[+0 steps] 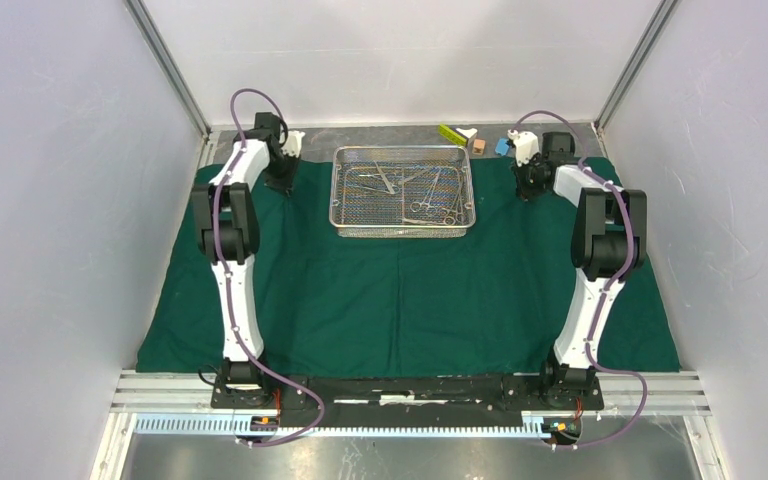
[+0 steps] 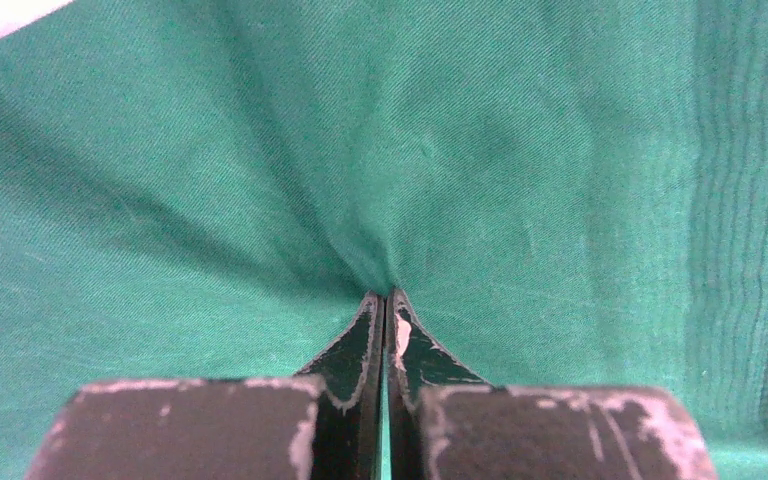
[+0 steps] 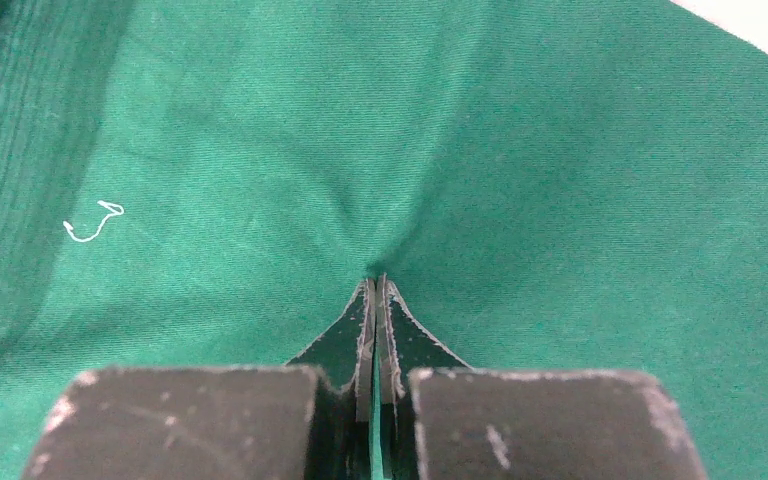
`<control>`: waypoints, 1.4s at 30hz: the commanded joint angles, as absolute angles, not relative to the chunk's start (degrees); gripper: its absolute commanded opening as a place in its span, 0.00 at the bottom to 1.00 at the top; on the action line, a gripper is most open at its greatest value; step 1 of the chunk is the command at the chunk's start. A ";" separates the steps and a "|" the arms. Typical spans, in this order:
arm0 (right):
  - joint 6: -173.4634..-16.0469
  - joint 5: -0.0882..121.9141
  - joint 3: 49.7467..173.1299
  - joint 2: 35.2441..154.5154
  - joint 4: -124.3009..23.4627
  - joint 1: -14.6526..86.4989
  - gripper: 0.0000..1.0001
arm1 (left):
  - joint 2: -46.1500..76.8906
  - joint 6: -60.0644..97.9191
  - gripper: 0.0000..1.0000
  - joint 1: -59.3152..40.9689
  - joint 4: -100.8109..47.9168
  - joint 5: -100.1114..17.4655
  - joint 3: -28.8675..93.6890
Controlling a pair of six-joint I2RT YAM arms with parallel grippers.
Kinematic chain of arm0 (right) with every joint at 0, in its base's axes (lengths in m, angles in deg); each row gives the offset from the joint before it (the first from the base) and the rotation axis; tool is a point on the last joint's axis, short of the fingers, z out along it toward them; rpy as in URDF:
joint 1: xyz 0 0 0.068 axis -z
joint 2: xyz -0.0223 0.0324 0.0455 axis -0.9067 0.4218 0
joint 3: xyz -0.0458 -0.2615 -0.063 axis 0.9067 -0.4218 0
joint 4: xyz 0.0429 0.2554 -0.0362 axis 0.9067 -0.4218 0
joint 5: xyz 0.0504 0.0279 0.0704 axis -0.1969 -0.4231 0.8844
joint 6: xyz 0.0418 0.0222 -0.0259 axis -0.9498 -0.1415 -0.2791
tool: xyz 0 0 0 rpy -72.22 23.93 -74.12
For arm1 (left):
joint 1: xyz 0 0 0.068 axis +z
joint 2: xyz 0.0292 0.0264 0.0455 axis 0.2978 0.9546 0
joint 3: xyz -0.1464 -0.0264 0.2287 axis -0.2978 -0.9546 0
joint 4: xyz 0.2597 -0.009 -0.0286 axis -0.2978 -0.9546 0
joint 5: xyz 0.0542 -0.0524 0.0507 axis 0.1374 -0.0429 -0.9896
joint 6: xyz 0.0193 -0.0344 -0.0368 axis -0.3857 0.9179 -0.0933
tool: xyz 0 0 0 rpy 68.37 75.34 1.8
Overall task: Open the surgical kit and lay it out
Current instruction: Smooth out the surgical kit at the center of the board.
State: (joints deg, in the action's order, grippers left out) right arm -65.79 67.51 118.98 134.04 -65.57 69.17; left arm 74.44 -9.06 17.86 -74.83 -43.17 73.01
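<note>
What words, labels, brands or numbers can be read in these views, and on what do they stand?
None: no readable text in any view.
The green cloth, mesh tray, left gripper and right gripper show no markings, only worn paint.
The small blocks at the far edge are too small to tell.

Spread-out dark green cloth, silver wire-mesh tray of steel clamps upon it near its far edge.

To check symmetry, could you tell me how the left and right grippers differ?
The left gripper pinches the cloth left of the mesh tray; the right gripper pinches it right of the tray. A white thread lies by the right gripper, none by the left. Both are shut on cloth.
</note>
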 commanded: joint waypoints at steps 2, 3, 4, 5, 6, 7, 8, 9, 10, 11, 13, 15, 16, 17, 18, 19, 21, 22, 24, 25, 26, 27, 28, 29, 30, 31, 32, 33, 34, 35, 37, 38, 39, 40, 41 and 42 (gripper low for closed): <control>-65.95 63.56 122.20 137.57 -65.58 69.53 0.00 | 80.00 -9.38 0.02 18.03 -80.01 -41.91 77.18; -65.97 63.15 122.73 138.00 -65.66 69.53 0.00 | 80.34 -9.15 0.02 18.03 -80.14 -41.85 78.14; -66.03 62.90 123.27 138.38 -65.72 69.53 0.00 | 80.66 -8.84 0.02 18.03 -80.14 -41.90 78.96; -66.06 62.56 123.99 138.87 -65.79 69.53 0.00 | 80.91 -8.52 0.02 17.99 -80.35 -42.01 79.75; -66.18 62.23 124.65 139.31 -65.88 69.53 0.00 | 81.16 -8.25 0.02 18.03 -80.28 -42.19 80.47; -66.31 61.86 125.38 139.92 -66.10 69.53 0.00 | 81.57 -7.99 0.02 18.03 -80.33 -42.36 81.17; -66.45 61.52 126.30 140.44 -66.45 69.53 0.00 | 81.91 -7.72 0.02 18.03 -80.31 -42.61 81.88; -66.49 61.17 127.02 141.07 -66.82 69.58 0.00 | 82.19 -7.67 0.02 18.03 -80.31 -42.72 82.46; -66.50 60.95 127.67 141.58 -67.17 69.57 0.00 | 82.49 -7.45 0.02 18.02 -80.33 -42.92 83.09; -66.50 60.59 127.89 141.84 -67.27 69.62 0.00 | 82.76 -7.37 0.02 18.03 -80.37 -43.16 83.54; -66.41 59.90 127.83 141.99 -67.08 69.71 0.00 | 83.17 -7.29 0.02 18.03 -80.29 -43.74 84.45; -66.41 59.60 127.73 141.99 -67.00 69.93 0.00 | 83.75 -7.26 0.02 18.03 -80.26 -44.27 85.32; -66.41 59.55 127.74 142.05 -67.05 70.04 0.00 | 84.03 -7.17 0.02 18.01 -80.30 -44.59 85.83; -66.41 59.60 127.72 142.08 -67.08 70.14 0.00 | 84.48 -7.23 0.02 18.03 -80.68 -44.66 86.68; -66.41 59.73 127.67 142.05 -67.22 70.23 0.00 | 84.75 -7.25 0.02 17.99 -80.86 -44.82 87.24; -66.41 59.91 127.35 141.82 -67.30 70.32 0.00 | 84.93 -7.27 0.02 18.03 -80.85 -45.04 87.61; -66.32 60.57 126.03 140.99 -67.03 70.41 0.00 | 84.99 -7.30 0.02 18.03 -80.89 -45.19 87.98; -66.24 60.90 124.95 140.45 -66.86 70.42 0.00 | 85.07 -7.27 0.02 18.03 -80.85 -45.34 88.25; -66.19 61.48 122.91 139.20 -66.47 70.41 0.00 | 85.41 -7.34 0.02 18.01 -80.85 -45.60 88.84; -66.15 61.70 121.67 138.48 -66.14 70.41 0.00 | 85.48 -7.45 0.02 17.98 -80.86 -45.91 89.29; -66.07 61.72 120.82 137.94 -65.82 70.41 0.00 | 85.58 -7.47 0.02 18.03 -80.85 -46.02 89.48; -65.97 61.76 120.16 137.36 -65.73 70.41 0.00 | 85.66 -7.55 0.02 18.03 -80.85 -46.13 89.66; -65.82 61.69 119.85 137.02 -65.78 70.41 0.00 | 85.57 -7.64 0.02 18.03 -80.85 -46.24 89.63; -65.71 61.53 119.76 136.79 -66.05 70.41 0.00 | 85.60 -7.68 0.02 18.03 -80.90 -46.33 89.62; -65.62 61.48 119.67 136.51 -66.22 70.41 0.00 | 85.50 -7.80 0.02 17.99 -80.89 -46.56 89.62; -65.62 61.46 119.53 136.28 -66.18 70.41 0.00 | 85.46 -7.91 0.02 17.98 -80.87 -46.75 89.62; -65.71 61.53 119.39 135.93 -66.21 70.38 0.00 | 85.51 -8.04 0.02 18.01 -80.85 -47.00 89.68; -65.70 61.56 119.37 135.88 -66.20 70.41 0.00 | 85.51 -8.05 0.02 18.01 -80.77 -47.23 89.75; -65.79 61.54 119.38 135.72 -66.35 70.41 0.00 | 85.58 -8.12 0.02 18.07 -80.85 -47.34 89.99; -65.86 61.69 119.30 135.56 -66.46 70.41 0.00 | 85.75 -8.25 0.02 18.01 -80.90 -47.62 90.29; -65.88 61.83 119.32 135.45 -66.77 70.41 0.00 | 85.85 -8.43 0.02 18.03 -80.89 -48.16 90.78; -65.88 61.84 119.31 135.47 -66.89 70.41 0.00 | 86.03 -8.64 0.02 18.03 -80.90 -48.61 91.16; -65.88 61.84 119.30 135.37 -67.03 70.41 0.00 | 86.16 -8.81 0.02 18.03 -80.91 -49.00 91.40; -65.88 61.87 119.23 135.30 -66.96 70.41 0.00 | 86.34 -8.99 0.02 18.03 -80.88 -49.30 91.71; -65.98 61.86 119.15 135.24 -66.97 70.41 0.00 | 86.47 -9.01 0.02 18.03 -80.79 -49.38 91.88; -65.97 61.81 119.10 135.13 -67.01 70.41 0.00 | 86.69 -9.10 0.02 18.03 -80.86 -49.40 92.26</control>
